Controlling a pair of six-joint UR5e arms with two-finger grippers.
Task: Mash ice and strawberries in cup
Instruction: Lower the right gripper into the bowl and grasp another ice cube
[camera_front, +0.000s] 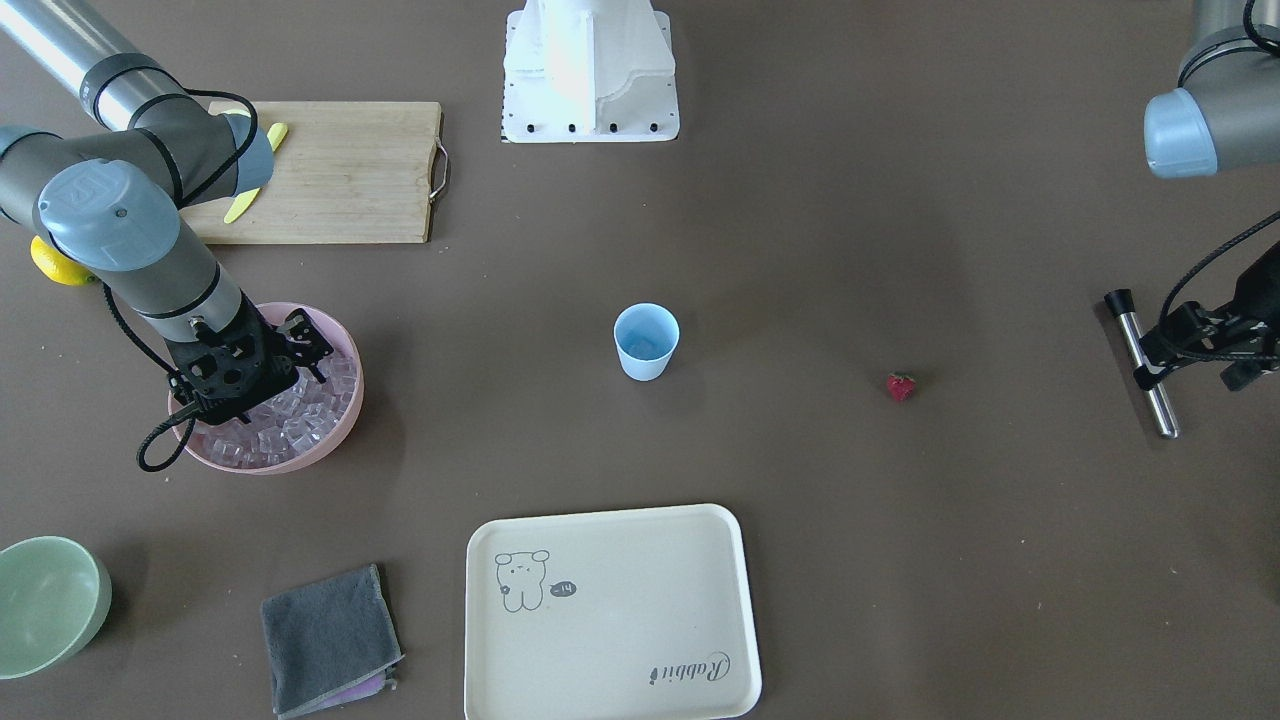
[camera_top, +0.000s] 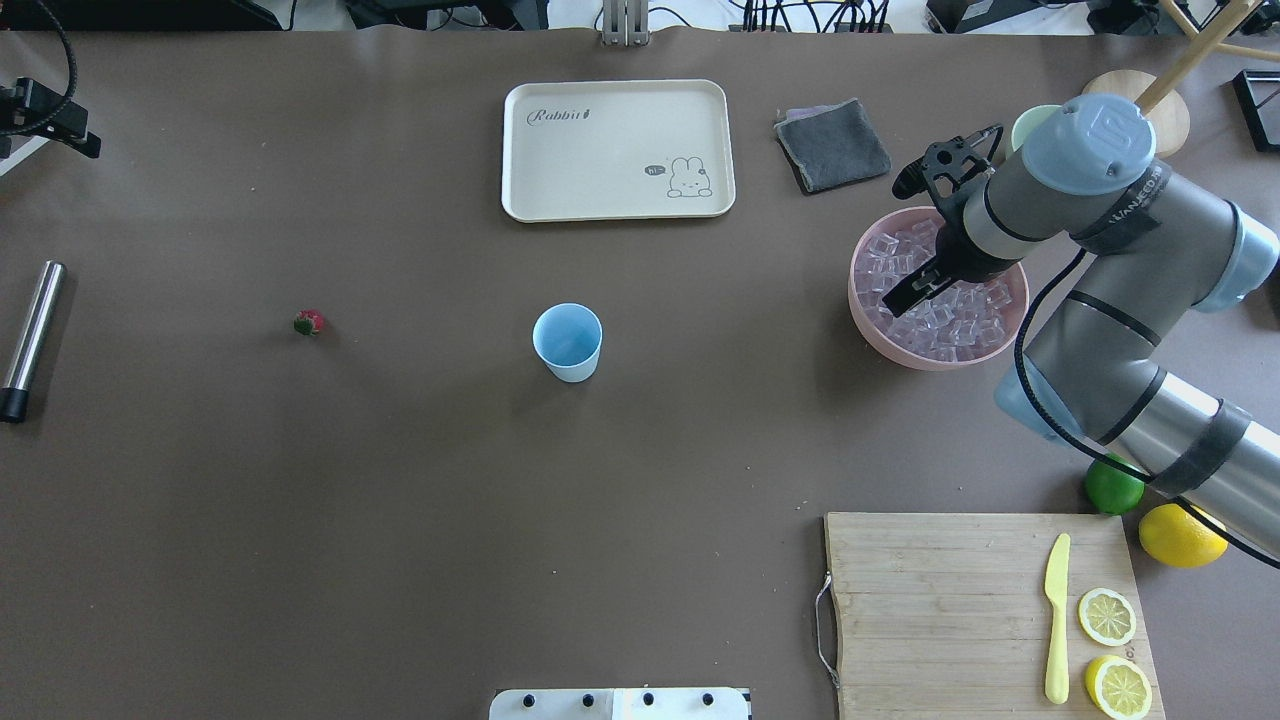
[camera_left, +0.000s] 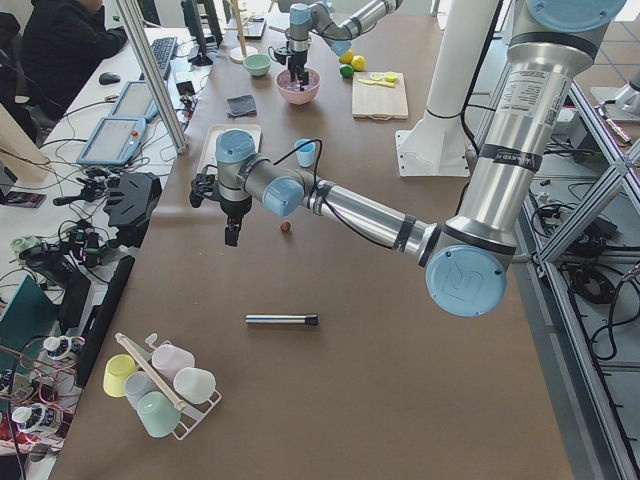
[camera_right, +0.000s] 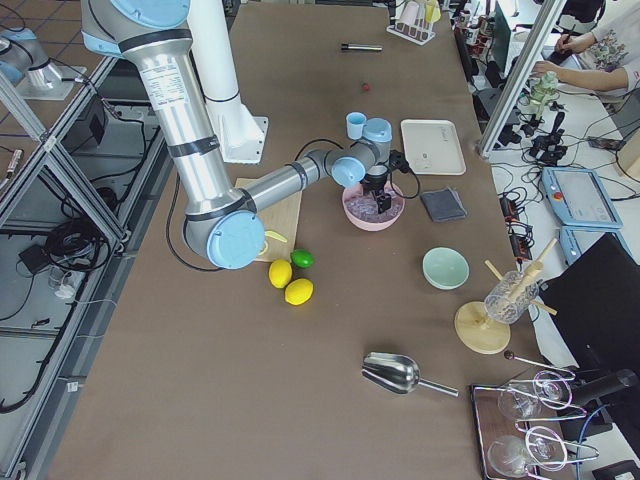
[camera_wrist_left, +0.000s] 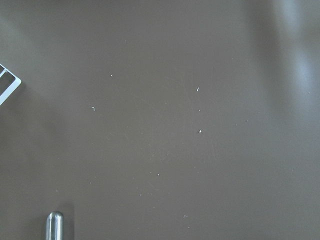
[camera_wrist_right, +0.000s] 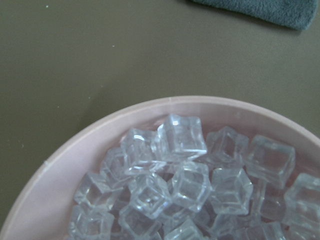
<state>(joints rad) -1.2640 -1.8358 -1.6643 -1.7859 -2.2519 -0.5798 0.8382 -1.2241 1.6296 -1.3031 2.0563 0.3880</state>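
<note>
Ice (camera_wrist_right: 180, 145) is heaped in the pink bowl (camera_wrist_right: 65, 165), left of the front view. The cup (camera_front: 646, 342) looks empty mid-frame, with the strawberry (camera_front: 901, 386) alone to its right. My right gripper (camera_front: 308, 345) hangs low over the cubes, spread open. Slick cubes could squirt free, or drop on the carry across. Left gripper (camera_front: 1195, 350) is near the metal rod (camera_top: 30, 335); its claw is open too.

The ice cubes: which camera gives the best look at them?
The right wrist-mounted view: the ice fills the lower half of the frame, each cube distinct inside the pink bowl. The overhead and front-facing views show it small, partly behind the right gripper. The side views show only a distant bowl; the left wrist view shows none.
</note>
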